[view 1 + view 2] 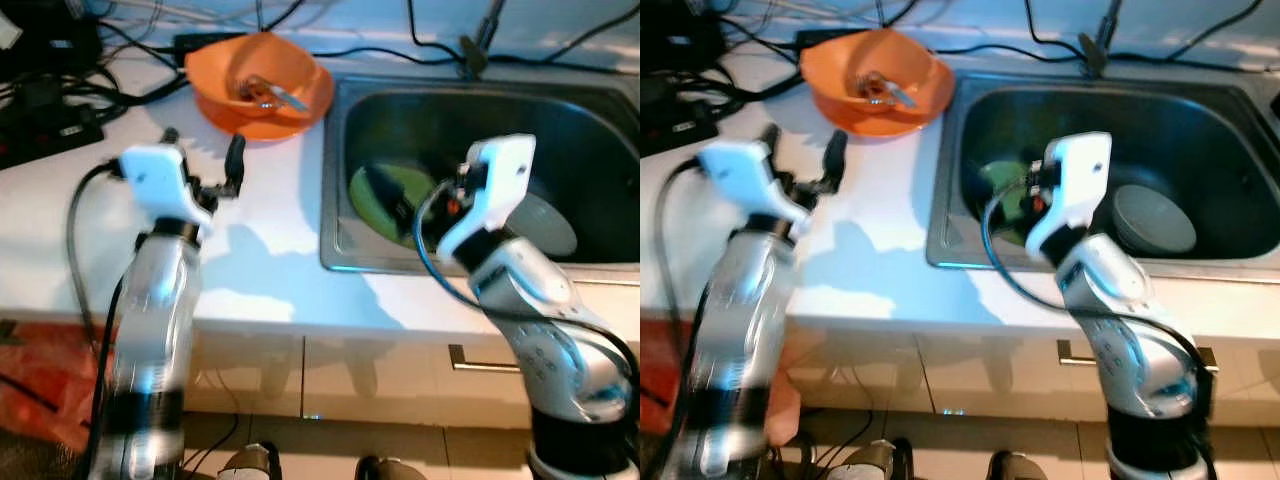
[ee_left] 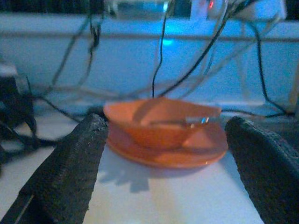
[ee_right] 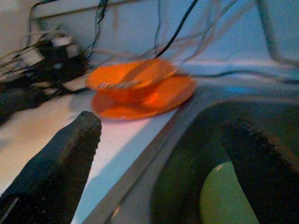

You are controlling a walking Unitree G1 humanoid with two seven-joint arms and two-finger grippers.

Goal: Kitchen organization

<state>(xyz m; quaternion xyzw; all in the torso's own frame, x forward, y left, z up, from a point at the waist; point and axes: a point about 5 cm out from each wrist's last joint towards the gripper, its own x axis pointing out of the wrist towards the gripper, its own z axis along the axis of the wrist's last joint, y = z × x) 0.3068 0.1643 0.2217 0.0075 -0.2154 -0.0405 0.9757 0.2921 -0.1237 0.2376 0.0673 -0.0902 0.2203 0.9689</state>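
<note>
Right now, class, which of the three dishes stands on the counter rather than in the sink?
The orange bowl, holding cutlery, stands on the white counter. The green plate and grey dish lie inside the sink.

I see bare counter (image 1: 260, 260) between my left gripper (image 1: 205, 160) and the orange bowl (image 1: 262, 85). Cables (image 1: 60, 90) crowd the counter's back left, and a green plate (image 1: 390, 200) and grey dish (image 1: 1152, 220) occupy the sink (image 1: 480, 110).

You are looking at a home kitchen: a white surface (image 1: 260, 250) with a steel sink (image 1: 345, 245) set into it, a green plate (image 1: 385, 195) and a grey dish (image 1: 1152, 220) lying in the basin, an orange bowl (image 1: 262, 85) holding cutlery by the wall, cupboard fronts with a handle (image 1: 478, 362) below, and black cables (image 1: 60, 95) along the back
</note>
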